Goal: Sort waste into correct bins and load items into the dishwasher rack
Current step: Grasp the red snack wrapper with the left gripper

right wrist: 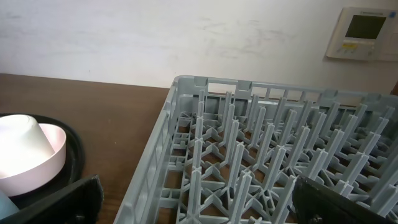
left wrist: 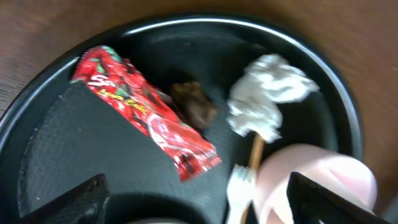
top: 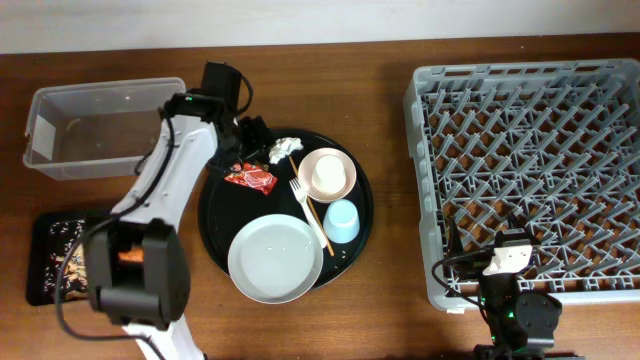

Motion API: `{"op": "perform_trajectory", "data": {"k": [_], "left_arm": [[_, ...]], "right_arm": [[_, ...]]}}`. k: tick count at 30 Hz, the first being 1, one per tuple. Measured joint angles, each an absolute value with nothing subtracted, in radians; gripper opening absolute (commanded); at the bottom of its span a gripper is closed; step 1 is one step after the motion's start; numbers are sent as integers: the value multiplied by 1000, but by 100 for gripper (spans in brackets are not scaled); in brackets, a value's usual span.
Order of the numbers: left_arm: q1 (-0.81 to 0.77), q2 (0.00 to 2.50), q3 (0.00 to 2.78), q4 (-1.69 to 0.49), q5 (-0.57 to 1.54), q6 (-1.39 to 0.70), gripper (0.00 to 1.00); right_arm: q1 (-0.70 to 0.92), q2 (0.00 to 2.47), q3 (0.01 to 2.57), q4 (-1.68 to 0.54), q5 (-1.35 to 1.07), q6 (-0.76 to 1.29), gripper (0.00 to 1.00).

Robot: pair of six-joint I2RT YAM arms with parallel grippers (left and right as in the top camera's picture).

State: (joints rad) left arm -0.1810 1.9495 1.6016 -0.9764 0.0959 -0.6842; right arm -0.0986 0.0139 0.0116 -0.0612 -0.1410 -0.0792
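On the round black tray [top: 216,215] lie a shiny red wrapper [top: 250,178] [left wrist: 146,112], a crumpled white tissue [top: 284,149] [left wrist: 267,93] and a small brown scrap [left wrist: 194,102]. The tray also holds a white plate [top: 275,258], a pink bowl [top: 340,180] [left wrist: 311,174] with a cream cup [top: 325,172] in it, a blue cup [top: 341,220], a white fork [top: 298,190] [left wrist: 239,190] and chopsticks [top: 316,218]. My left gripper [top: 250,140] [left wrist: 199,199] hangs open over the tray's far left part, holding nothing. My right gripper [top: 510,255] [right wrist: 199,202] is open over the grey dishwasher rack [top: 530,170] [right wrist: 261,155].
A clear plastic tub [top: 95,125] stands at the far left. In front of it a shallow black tray [top: 40,230] holds food scraps. My left arm reaches from the near left across to the round tray. The right wrist view shows the pink bowl [right wrist: 53,155] left of the rack.
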Motion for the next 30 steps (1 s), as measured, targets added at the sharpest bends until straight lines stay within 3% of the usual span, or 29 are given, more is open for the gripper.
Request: {"op": "perform_trajectory", "data": {"k": [7,14,17,21,23,26,30], "left_arm": [[-181,2069,1602,-935,50,-765,70],[-181,2104,1602,-915,44,-816,69],[-181,2128,1602,-915,43,-831,58],[-181,2134,1602,-907,31,-833,27],[-181,2134,1602,-908,27,-837,21],[-181,2134,1603,-917,26,-840,1],[-181,2119,1639,-957,23,-842,1]], "right_arm": [[-99,14,12,-61,-141,-79,99],[-99,14,12,-61,-141,-78,99],[-99,14,12,-61,-141,-78,99],[-99,14,12,-61,-141,-79,99],[-99,14,12,-61,-141,-79,99],[-99,14,12,-61,-141,-80,99],[-99,14,12,-61,-141,-79,99]]}}
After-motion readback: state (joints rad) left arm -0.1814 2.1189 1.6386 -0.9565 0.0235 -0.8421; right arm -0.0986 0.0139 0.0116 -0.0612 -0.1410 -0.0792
